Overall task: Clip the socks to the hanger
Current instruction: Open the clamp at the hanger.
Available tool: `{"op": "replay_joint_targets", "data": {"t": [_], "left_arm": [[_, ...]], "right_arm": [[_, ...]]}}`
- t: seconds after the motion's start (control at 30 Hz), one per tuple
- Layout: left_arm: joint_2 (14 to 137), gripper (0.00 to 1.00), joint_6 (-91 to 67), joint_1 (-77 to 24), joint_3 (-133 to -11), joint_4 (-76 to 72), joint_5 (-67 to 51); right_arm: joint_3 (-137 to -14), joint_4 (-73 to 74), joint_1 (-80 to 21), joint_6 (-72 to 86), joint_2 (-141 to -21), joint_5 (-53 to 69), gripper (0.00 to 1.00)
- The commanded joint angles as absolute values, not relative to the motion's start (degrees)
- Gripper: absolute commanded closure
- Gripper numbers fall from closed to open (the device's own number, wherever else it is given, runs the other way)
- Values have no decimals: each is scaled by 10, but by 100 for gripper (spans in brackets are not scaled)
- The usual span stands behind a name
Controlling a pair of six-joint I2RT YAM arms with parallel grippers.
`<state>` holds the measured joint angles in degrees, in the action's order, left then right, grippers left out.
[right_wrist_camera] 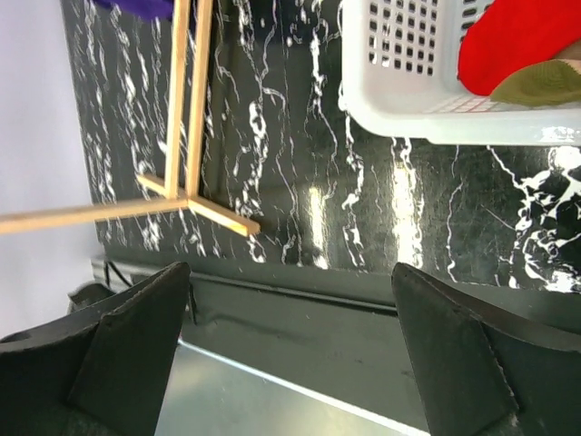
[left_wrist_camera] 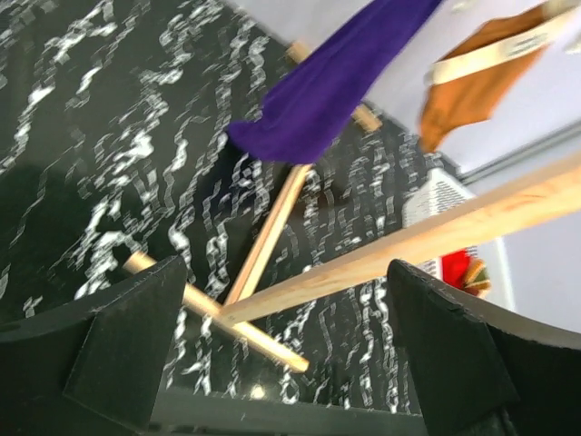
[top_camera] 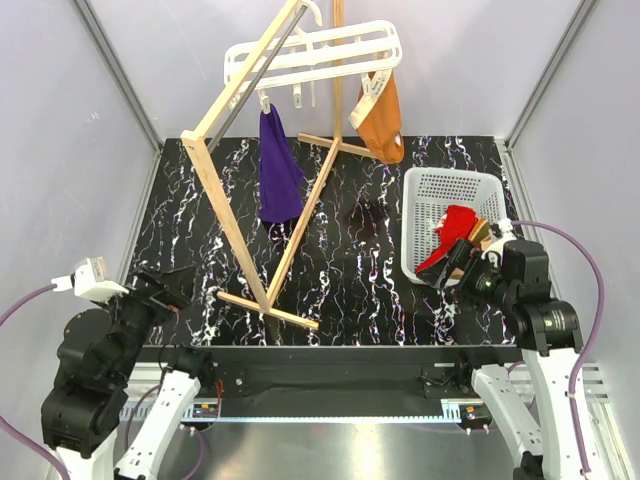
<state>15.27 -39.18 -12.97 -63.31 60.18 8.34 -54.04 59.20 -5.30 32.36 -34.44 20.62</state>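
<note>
The white hanger hangs from the top of the wooden stand. A purple sock and an orange sock are clipped under it. A red sock and a striped sock lie in the white basket. My left gripper is open and empty, raised at the near left, looking up at the purple sock and orange sock. At the basket's near edge my right gripper is open with nothing in it. The red sock and a tan sock show in the right wrist view.
The tall wooden A-frame stand spans the left and middle of the black marbled table, its foot bar near the front edge. Several of its bars cross the left wrist view. The basket sits at the right. Grey walls enclose the table.
</note>
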Motion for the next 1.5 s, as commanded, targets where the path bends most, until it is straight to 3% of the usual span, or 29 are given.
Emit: {"op": "replay_joint_targets", "data": {"t": [0.0, 0.17, 0.4, 0.53, 0.6, 0.77, 0.93, 1.1, 1.2, 1.37, 1.47], "left_arm": [[231, 1, -394, -148, -680, 633, 165], [314, 1, -368, -174, -744, 626, 261], [454, 1, -334, -156, -828, 547, 295], [516, 2, -323, -51, -823, 487, 160], [536, 7, -324, -9, -805, 427, 75], [556, 14, -344, 14, -731, 260, -39], [603, 29, -390, 26, -679, 101, -234], [629, 31, -446, 25, -655, 2, -306], [642, 30, -466, 25, -654, -34, -333], [664, 32, -498, 23, -642, -70, -376], [665, 33, -504, 18, -626, -62, -387]], "right_arm": [[-562, 584, -52, 261, -385, 250, 0], [-579, 565, -53, 228, -409, 328, 0], [-600, 546, -68, 211, -450, 373, 0], [-632, 555, -76, 200, -475, 366, 0], [-635, 540, -76, 202, -481, 376, 0], [-614, 439, -76, 253, -492, 425, 0], [-628, 273, -101, 304, -552, 451, 1], [-656, 95, -144, 330, -643, 428, 9], [-673, -6, -166, 326, -694, 380, 18], [-701, -204, -207, 313, -785, 325, 21], [-735, -258, -232, 302, -843, 275, 32]]}}
